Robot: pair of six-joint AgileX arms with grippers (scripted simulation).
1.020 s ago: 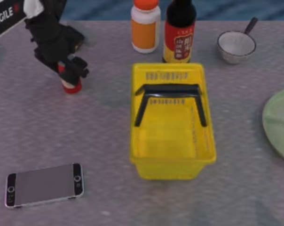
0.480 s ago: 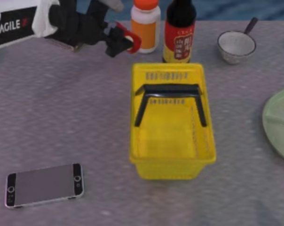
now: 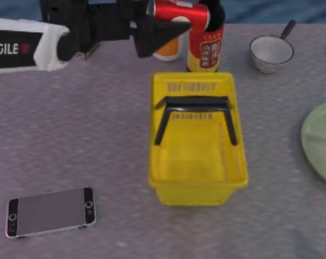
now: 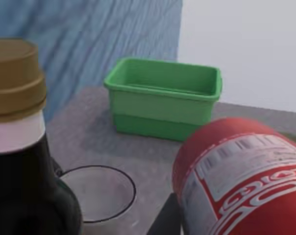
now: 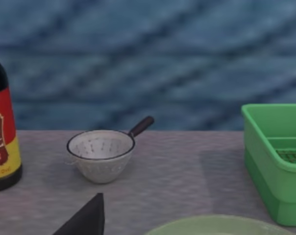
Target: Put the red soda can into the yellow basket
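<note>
1. Phone (image 3: 51, 211) lying flat at the near left of the table, well apart from the work.
2. Left arm reaching in from the far left, its gripper (image 3: 171, 21) closed on the can (image 3: 180, 13); can held on its side, lifted clear of the table.
3. Can carried high at the far edge, overlapping the white bottle (image 3: 168, 47) and the dark bottle (image 3: 206, 38) in the top view; from above, impossible to tell whether touching them or just passing over. In the left wrist view, can (image 4: 241, 176) large and close, dark bottle (image 4: 25, 147) right beside it.
4. Basket (image 3: 198, 186) below the can in the top view, upright, handle (image 3: 195, 108) lying across its far half; nothing visible inside.
5. Progress, as a judgement: pick and lift done, carry about halfway. Left to do: bring the can over the basket's open near half, clear of the handle, lower it, release.
6. Risk: bottles standing close to the can's path; a knock seems possible.
7. Strainer (image 3: 271, 51) at the far right, green plate (image 3: 320, 141) at the right edge, green bin (image 5: 278, 161) seen only from the wrists.
8. Right arm out of the top view, parked; right gripper's state: cannot tell.
</note>
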